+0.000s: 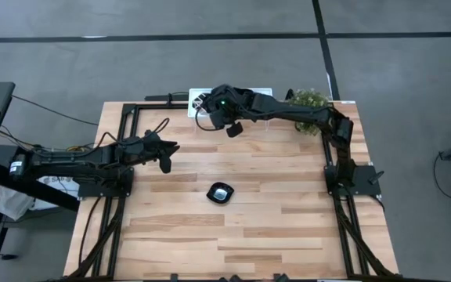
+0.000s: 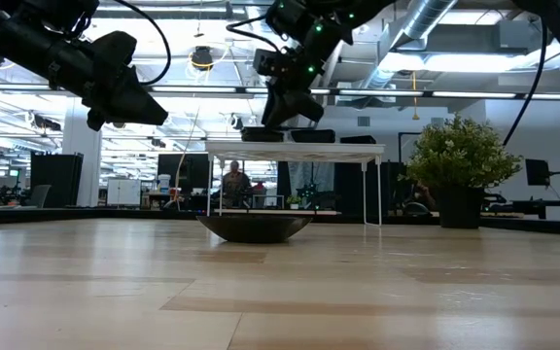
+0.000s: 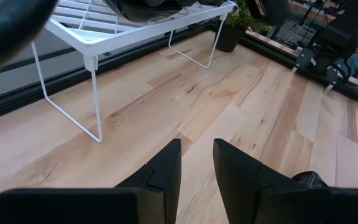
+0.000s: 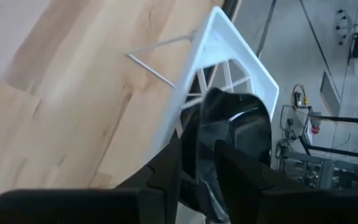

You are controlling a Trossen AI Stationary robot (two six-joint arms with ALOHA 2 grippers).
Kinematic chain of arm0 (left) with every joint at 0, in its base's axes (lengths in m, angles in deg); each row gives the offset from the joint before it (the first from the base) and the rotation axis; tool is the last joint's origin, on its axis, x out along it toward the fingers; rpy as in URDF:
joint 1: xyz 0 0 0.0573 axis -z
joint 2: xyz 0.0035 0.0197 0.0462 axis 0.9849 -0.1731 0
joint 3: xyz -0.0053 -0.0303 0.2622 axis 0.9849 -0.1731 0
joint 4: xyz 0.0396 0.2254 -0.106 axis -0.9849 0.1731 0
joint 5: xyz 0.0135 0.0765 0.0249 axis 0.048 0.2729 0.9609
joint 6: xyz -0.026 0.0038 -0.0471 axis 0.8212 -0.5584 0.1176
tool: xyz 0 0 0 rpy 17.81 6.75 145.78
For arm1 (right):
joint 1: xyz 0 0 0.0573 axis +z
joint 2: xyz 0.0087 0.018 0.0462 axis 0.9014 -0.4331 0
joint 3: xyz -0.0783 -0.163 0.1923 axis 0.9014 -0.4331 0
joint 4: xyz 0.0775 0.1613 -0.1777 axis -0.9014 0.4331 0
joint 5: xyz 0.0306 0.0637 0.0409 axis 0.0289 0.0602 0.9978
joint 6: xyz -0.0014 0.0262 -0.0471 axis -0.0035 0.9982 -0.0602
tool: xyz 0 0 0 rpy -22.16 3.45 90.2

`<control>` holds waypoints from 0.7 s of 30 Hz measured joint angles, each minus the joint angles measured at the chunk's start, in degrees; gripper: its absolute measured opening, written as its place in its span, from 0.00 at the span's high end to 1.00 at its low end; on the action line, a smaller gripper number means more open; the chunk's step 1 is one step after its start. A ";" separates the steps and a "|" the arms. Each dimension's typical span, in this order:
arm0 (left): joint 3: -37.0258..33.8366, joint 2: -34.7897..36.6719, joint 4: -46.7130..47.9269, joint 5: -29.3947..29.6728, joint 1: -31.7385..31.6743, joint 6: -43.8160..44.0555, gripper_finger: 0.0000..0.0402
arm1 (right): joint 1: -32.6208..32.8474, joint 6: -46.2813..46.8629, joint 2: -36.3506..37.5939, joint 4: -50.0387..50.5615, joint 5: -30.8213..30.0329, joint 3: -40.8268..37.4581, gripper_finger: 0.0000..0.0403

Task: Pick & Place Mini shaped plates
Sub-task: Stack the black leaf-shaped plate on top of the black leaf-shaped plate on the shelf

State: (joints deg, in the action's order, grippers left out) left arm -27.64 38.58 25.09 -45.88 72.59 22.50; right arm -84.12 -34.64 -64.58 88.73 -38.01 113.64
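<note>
— While my right gripper (image 1: 233, 129) hangs over the near edge of the white lattice rack (image 1: 263, 94) at the far side of the tabletop (image 1: 288, 211), what's on that rack?

— Glossy black mini plates (image 2: 290, 135), sitting low and dark on top of the wire surface in the low view. How many, I can't tell. In my right wrist view one shiny black plate (image 4: 232, 134) sits right between my fingers (image 4: 166, 168), which are still open around its rim.

— So you're clamped on it?

— Not yet, right gripper still partly open around that plate, at the rack's corner, raised above the wood.

— And the other arm?

— My left gripper (image 1: 165, 160) hovers off the tabletop on the left side, fingers (image 3: 166, 171) slightly apart, nothing between them.

— Anything already out on the wood?

— One squarish black plate (image 1: 221, 193) with rounded corners and a pale gleam in its middle, lying near the tabletop's centre, well apart from both grippers. Pale planked wood beneath, slim white wire legs on the rack, a potted green plant (image 1: 310, 100) just beside it.
</note>
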 joint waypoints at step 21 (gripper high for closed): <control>0.01 0.00 0.00 0.00 0.02 0.01 0.76 | -1.38 1.17 0.02 0.76 4.06 0.00 0.83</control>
State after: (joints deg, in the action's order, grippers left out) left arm -27.63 38.58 25.08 -45.88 72.61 22.51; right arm -85.50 -33.48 -64.56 89.49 -33.95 113.64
